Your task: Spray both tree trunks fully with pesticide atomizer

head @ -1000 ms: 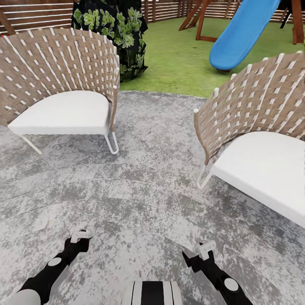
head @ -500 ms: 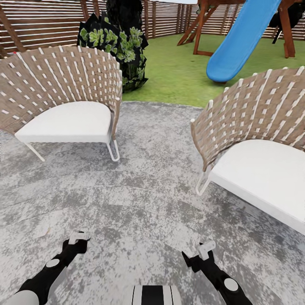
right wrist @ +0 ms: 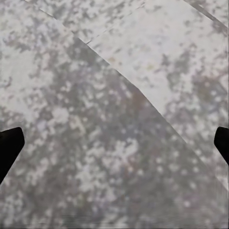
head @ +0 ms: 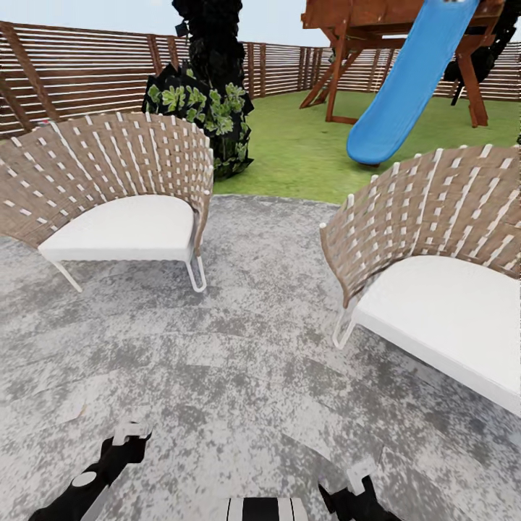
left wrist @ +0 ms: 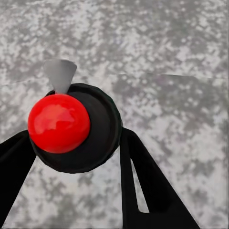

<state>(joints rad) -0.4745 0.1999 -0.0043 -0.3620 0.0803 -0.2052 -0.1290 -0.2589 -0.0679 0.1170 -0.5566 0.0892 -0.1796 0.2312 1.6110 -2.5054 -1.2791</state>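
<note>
I count two woven chairs point(head: 123, 195) point(head: 434, 253), one blue slide point(head: 405, 87), one fence point(head: 79, 65). My left gripper point(left wrist: 71, 157) is clamped around the atomizer point(left wrist: 71, 126), red cap facing the wrist camera, grey nozzle point(left wrist: 59, 74) pointing beyond the fingertips toward the paving point(head: 239, 347). My right gripper point(right wrist: 114, 143) is spread wide, holding nothing.

A: Left black arm point(head: 81, 486) reaches forward low over the ground; left gripper point(head: 131, 432), white-tipped. In its wrist view two black fingers point(left wrist: 143, 183) stand on either side of a black round object with a red ball top point(left wrist: 71, 126), seemingly clasping it.

B: Right gripper point(head: 359, 477) low over the paving; black fingertips point(right wrist: 9, 145) far apart.
</note>
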